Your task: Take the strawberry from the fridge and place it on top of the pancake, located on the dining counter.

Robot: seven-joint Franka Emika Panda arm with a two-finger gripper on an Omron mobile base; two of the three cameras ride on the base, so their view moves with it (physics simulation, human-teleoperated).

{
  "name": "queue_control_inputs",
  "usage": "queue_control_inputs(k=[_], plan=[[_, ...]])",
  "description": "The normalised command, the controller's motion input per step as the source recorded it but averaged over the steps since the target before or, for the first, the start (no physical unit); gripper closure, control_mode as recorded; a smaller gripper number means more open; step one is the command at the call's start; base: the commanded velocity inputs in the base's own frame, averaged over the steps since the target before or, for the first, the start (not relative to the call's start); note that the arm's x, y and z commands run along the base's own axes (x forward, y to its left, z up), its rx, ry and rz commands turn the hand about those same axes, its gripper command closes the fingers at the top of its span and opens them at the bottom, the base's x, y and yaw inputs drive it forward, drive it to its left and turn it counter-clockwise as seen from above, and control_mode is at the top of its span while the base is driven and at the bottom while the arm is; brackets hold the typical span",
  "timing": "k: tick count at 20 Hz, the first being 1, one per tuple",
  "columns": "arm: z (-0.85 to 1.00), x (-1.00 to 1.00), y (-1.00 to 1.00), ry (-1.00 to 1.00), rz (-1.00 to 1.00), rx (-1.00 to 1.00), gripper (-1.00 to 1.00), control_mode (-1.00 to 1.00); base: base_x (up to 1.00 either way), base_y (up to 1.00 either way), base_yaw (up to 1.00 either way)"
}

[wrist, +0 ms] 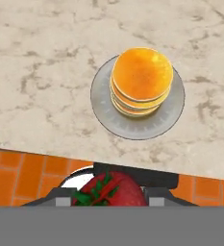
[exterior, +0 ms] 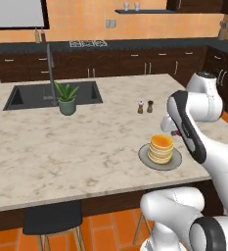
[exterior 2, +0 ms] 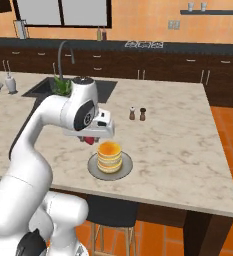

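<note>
Strawberry (wrist: 108, 191) sits pinched in the hand (exterior 2: 90, 139), clenched on it so it rides along, hovering above the counter (exterior: 61, 152) edge just short of the pancake (wrist: 141, 79) stack on its plate (wrist: 168, 117), presumably lining up the drop.

Kitchen: sink (exterior: 52, 94), dark cabinets (exterior: 135, 62), probably a stovetop (exterior: 88, 43).

strawberry (wrist: 108, 190) lower half cut off, gripper-hidden
</note>
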Motion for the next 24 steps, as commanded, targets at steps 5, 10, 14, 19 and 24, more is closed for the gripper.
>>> queue_control_inputs(k=[5,10,14,19,24], plan=[[-0.64,0.46,-0.03,0.13,0.0,-0.04,1.0,-1.0,0.0,0.0,0.0],[-0.52,0.66,0.0,0.07,0.0,-0.03,1.0,-1.0,0.0,0.0,0.0],[-0.36,0.71,-0.06,0.1,0.0,0.0,1.0,-1.0,0.0,0.0,0.0],[-0.39,0.54,-0.26,0.11,0.0,0.0,1.0,-1.0,0.0,0.0,0.0],[-0.46,0.6,-0.16,0.14,0.0,0.0,1.0,-1.0,0.0,0.0,0.0]])
